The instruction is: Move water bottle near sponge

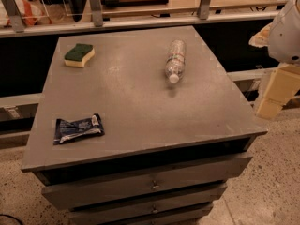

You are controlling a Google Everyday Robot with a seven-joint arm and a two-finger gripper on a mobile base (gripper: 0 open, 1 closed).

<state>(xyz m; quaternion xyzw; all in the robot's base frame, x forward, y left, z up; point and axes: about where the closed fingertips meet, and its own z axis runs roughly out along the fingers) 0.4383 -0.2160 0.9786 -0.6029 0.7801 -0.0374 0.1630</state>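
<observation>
The water bottle [175, 60] is clear and ribbed with a white cap. It lies on its side on the grey cabinet top [136, 102], at the back right, with the cap pointing toward the front. The sponge [79, 55], yellow with a dark green top, lies flat at the back left corner, well apart from the bottle. My gripper [273, 96] hangs off the right side of the cabinet, beyond its edge and below my white arm [287, 28]. It is away from both objects and holds nothing that I can see.
A dark blue foil packet [78, 128] lies at the front left of the top. Drawers [150, 184] are below the front edge. A rail and glass panels [140, 18] run behind the cabinet. There is speckled floor [272, 182] to the right.
</observation>
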